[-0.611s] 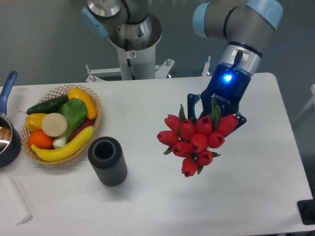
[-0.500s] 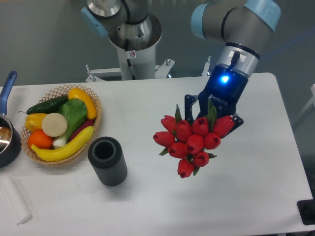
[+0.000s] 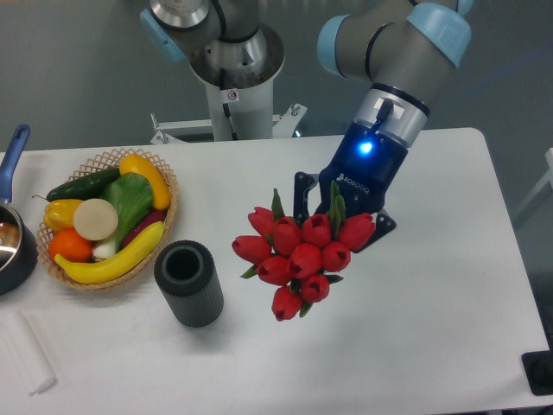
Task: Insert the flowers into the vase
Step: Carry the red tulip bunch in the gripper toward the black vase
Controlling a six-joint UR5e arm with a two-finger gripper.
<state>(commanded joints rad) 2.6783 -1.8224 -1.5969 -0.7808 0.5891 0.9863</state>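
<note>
Gripping the flowers (image 3: 296,255) by their stems, the gripper (image 3: 339,206) is hanging above the white table (image 3: 432,285) with its dark fingers clenched on the bunch, one finger showing at the left of the leaves and the other at the lower right. A blue light is glowing on the gripper's body just above the fingers. The red tulip buds are fanning out below and to the left of the fingers, toward the camera, with green leaves poking up between the buds and the fingers (the stems themselves are hidden behind the buds, so the exact point of the grip cannot be made out).

The vase (image 3: 188,282) is standing on the table well to the left of the gripper and somewhat nearer the camera, its open mouth facing up and tilted a little in this view; it is apart from the flowers, with bare table showing between its rim and the nearest bud. Farther left of the gripper, beyond the vase, a wicker basket (image 3: 166,210) is sitting on the table holding a banana (image 3: 111,259), a cucumber (image 3: 83,183), a yellow pepper and other produce. At the far left edge a dark pot (image 3: 12,251) with a blue handle is resting, partly cut off. A white strip (image 3: 24,352) is lying at the front left corner. Behind the gripper, up and to the left, the arm's grey base column (image 3: 233,86) is rising from the table's back edge.
</note>
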